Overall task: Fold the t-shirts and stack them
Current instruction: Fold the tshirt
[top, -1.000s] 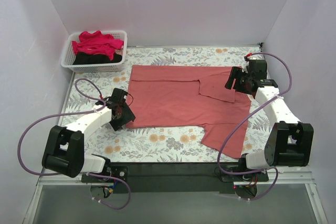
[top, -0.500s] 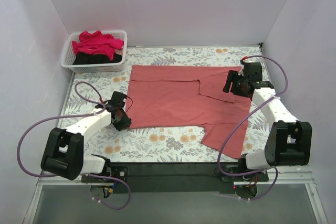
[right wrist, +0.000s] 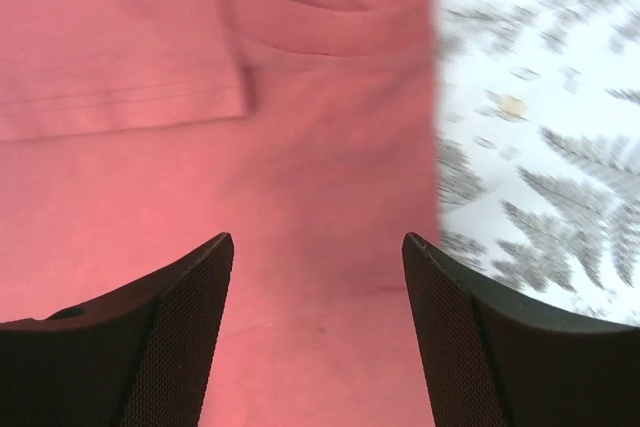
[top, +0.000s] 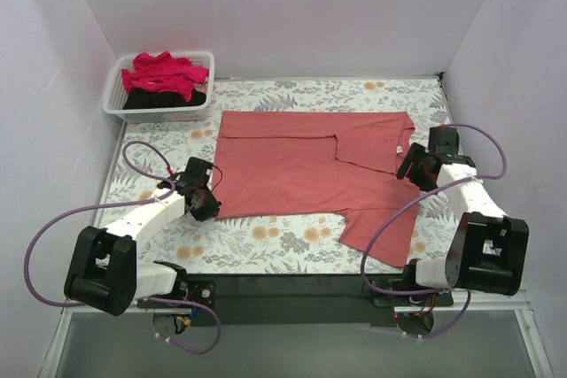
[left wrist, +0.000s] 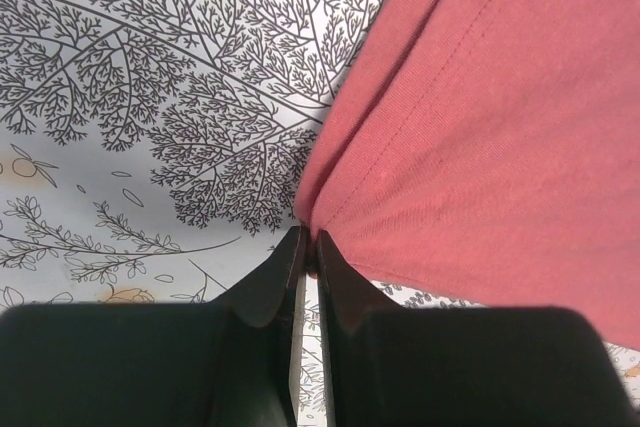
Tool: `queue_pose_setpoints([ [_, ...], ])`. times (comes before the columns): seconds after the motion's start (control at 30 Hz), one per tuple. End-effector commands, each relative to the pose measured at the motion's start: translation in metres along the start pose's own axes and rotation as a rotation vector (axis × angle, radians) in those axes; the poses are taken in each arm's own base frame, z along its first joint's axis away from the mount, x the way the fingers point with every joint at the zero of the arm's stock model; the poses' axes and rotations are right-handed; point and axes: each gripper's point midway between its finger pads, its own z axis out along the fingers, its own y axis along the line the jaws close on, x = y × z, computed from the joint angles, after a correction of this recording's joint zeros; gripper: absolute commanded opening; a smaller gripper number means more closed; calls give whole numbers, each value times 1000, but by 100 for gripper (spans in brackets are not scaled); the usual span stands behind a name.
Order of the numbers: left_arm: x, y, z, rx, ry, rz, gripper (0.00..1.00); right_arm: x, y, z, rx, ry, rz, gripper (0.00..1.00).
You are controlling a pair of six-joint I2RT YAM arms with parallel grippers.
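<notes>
While I watch the left wrist view, the left gripper [left wrist: 306, 252] has its two fingers pressed together, with only a hairline slit between them. They are nipped on the very corner of the coral-red shirt [left wrist: 500, 147], whose edge rises into a small ridge from the fingertips. From above, that left gripper [top: 205, 204] sits at the near left corner of the coral-red shirt [top: 292, 170], which lies spread flat across the middle of the flowered table [top: 266, 241].

My right gripper [right wrist: 318, 239] stands wide open and holds nothing. I see the coral-red shirt [right wrist: 300, 197] below and between its fingers, and a stitched sleeve hem [right wrist: 150, 97] lies further ahead on the left. In the top view the right gripper [top: 413, 168] is at the shirt's right edge, just beside a sleeve [top: 368, 148] folded in over the body. The other sleeve [top: 372, 232] sticks out toward the near edge.

Well apart, in the far left corner, a white basket [top: 115, 99] holds the crimson-pink shirt [top: 159, 73] heaped on the black shirt [top: 168, 99].
</notes>
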Motion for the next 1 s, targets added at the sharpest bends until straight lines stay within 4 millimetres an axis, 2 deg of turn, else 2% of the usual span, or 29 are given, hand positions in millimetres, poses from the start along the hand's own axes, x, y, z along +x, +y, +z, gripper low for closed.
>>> queue_pose_setpoints([
  [0.0, -4, 2, -8, 2, -33, 1, 0, 9, -28, -10, 58, 4, 128, 74],
  [0.1, -6, 0, -9, 13, -39, 1, 0, 16, -42, -8, 62, 25, 218, 70],
  [0.17, -5, 0, -10, 18, -35, 2, 0, 20, -57, -6, 87, 35, 276, 65],
  [0.27, -4, -3, -10, 35, -31, 6, 0, 22, -68, -2, 88, 43, 330, 62],
  [0.3, -4, -4, -10, 37, -33, 4, 0, 25, -62, -1, 57, 63, 336, 61],
  [0.43, -5, -3, -12, 39, -38, 3, 0, 39, -65, 7, 62, 117, 350, 57],
  [0.6, -7, -5, -13, 43, -46, 2, 0, 47, -67, 10, 67, 137, 355, 52],
  [0.97, -9, -3, -13, 34, -56, -8, 0, 83, -64, 12, 47, 236, 357, 49],
])
